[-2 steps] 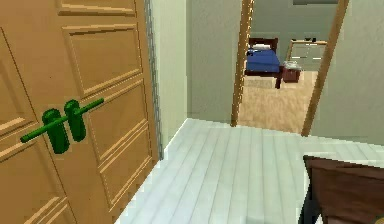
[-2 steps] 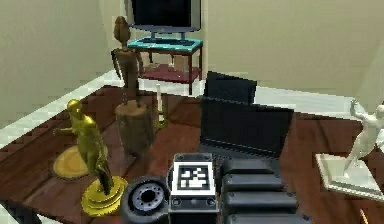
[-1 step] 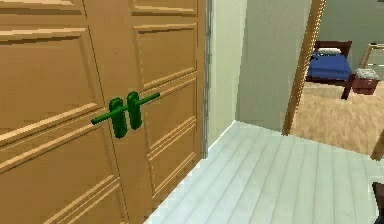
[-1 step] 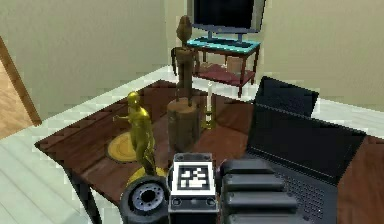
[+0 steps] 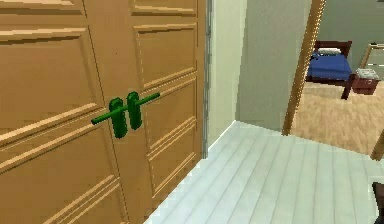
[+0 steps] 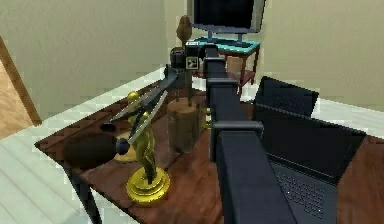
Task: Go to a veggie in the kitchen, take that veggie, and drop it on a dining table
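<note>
Dark wood counter [image 6: 195,192], cluttered. Hand [image 6: 135,108] near gold statue [image 6: 147,160]; whether it holds anything, cannot tell. Arm [image 6: 235,140] lies between statue and laptop [image 6: 310,150]. Risk: turning base swings arm, topples statue.

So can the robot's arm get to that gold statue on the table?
Probably yes. The arm reaches out over the table, and its gripper is right by the gold statue. Nothing looks in the way, though I can't tell if they touch.
</note>
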